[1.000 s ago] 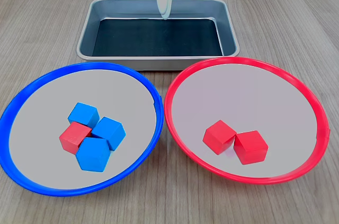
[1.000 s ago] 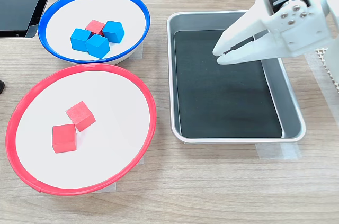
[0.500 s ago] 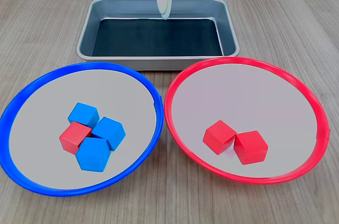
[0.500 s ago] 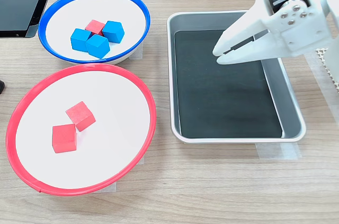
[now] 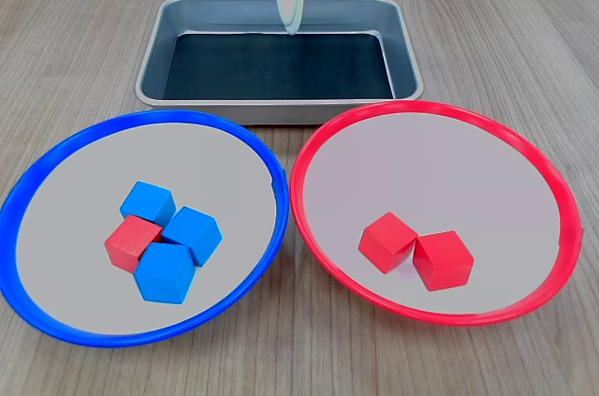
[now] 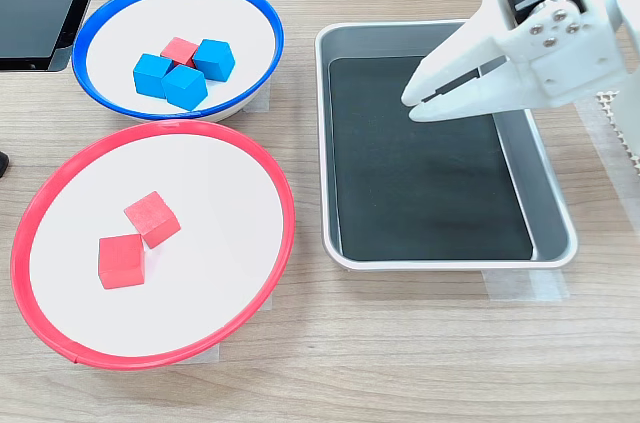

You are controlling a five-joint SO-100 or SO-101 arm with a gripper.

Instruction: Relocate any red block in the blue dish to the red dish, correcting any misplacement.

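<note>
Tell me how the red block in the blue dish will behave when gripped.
The red block looks rigid and flat-faced, so it probably won't roll. Three blue cubes crowd it, so closing fingers may nudge them. Its faces look smooth, so it might slip.

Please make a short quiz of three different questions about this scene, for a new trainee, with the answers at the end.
1. True or false: the white gripper hangs above the rectangular metal tray and holds nothing.
2. How many small blue cubes lie in the large round blue-rimmed dish?
A. two
B. three
C. four
3. Fill in: the one small red cube in the blue-rimmed dish belongs in the large round ____-rimmed dish, where two other red cubes already lie.

Key:
1. True; its jaws are nearly closed, and nothing is between them in the second exterior view.
2. B
3. red
</note>
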